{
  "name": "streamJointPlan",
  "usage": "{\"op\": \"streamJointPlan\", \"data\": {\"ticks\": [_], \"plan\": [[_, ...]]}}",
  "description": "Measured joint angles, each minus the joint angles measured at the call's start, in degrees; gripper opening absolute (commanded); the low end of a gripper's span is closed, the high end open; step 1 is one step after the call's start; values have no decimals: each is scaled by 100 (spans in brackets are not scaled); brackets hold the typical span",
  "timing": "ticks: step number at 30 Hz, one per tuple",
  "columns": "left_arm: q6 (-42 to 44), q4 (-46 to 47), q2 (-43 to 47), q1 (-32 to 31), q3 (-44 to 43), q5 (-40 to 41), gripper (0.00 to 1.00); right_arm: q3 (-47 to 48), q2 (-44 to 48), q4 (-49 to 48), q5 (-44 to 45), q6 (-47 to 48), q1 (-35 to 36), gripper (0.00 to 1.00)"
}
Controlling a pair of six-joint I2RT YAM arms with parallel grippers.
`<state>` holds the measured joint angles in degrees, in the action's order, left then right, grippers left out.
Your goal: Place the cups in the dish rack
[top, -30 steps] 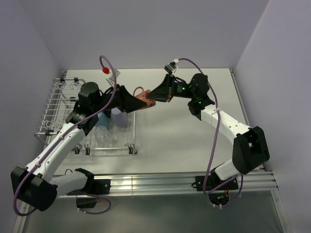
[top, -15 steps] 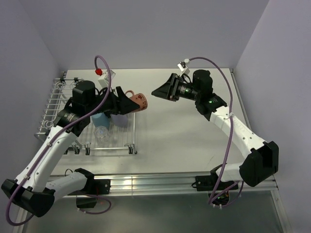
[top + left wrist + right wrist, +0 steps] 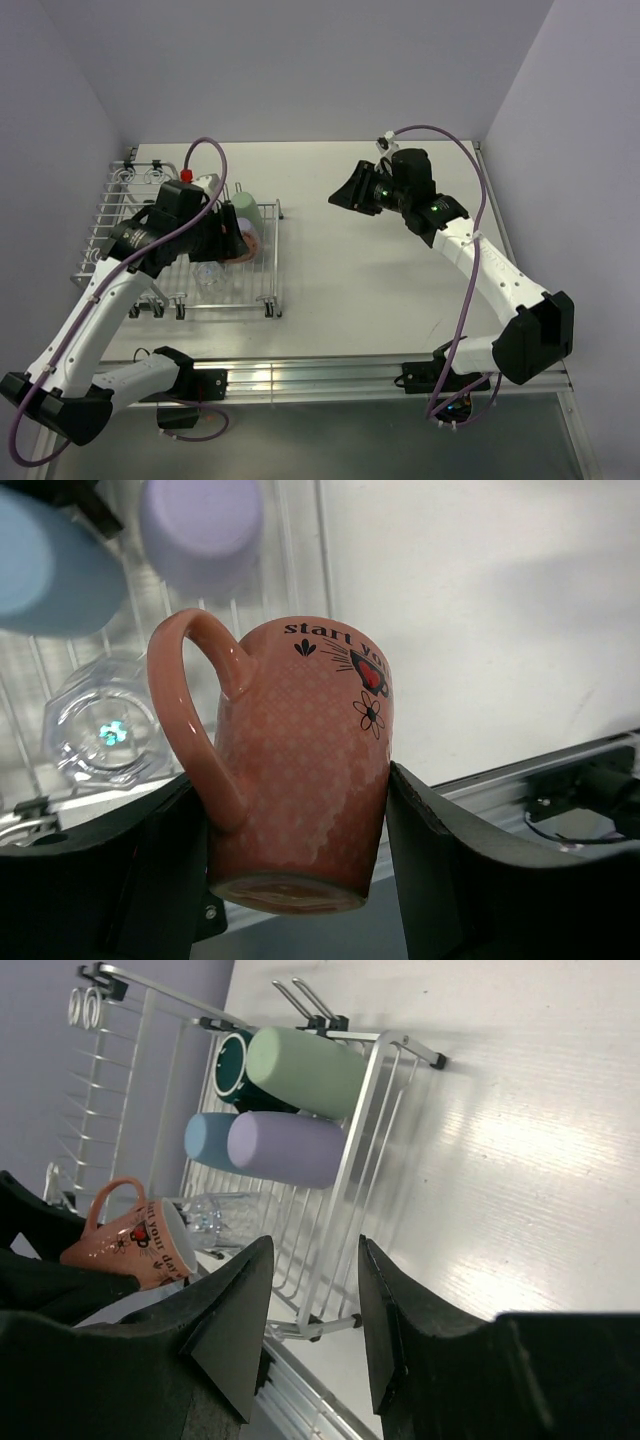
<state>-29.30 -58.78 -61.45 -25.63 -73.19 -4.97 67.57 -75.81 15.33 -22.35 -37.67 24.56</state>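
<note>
Left wrist view has the left gripper clamped on the salmon mug near its base, mouth tilted away, over the dish rack. It should probably be lowered onto free bars beside the clear cup, short of the lavender cup and blue cup. Farther off, the right gripper hangs spread and empty. Whether the mug touches the rack cannot be told; overhead, the left arm hides most of it.
</note>
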Motion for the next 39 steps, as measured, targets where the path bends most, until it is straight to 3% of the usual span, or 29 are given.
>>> {"op": "streamJointPlan", "data": {"ticks": [12,39], "plan": [[0,-232,-330,-87,549,382,0,-2,-48,63,96,162,-2,47],[116,33,-1517,-385,638,636,0,-74,-240,37,87,284,-2,47]]}}
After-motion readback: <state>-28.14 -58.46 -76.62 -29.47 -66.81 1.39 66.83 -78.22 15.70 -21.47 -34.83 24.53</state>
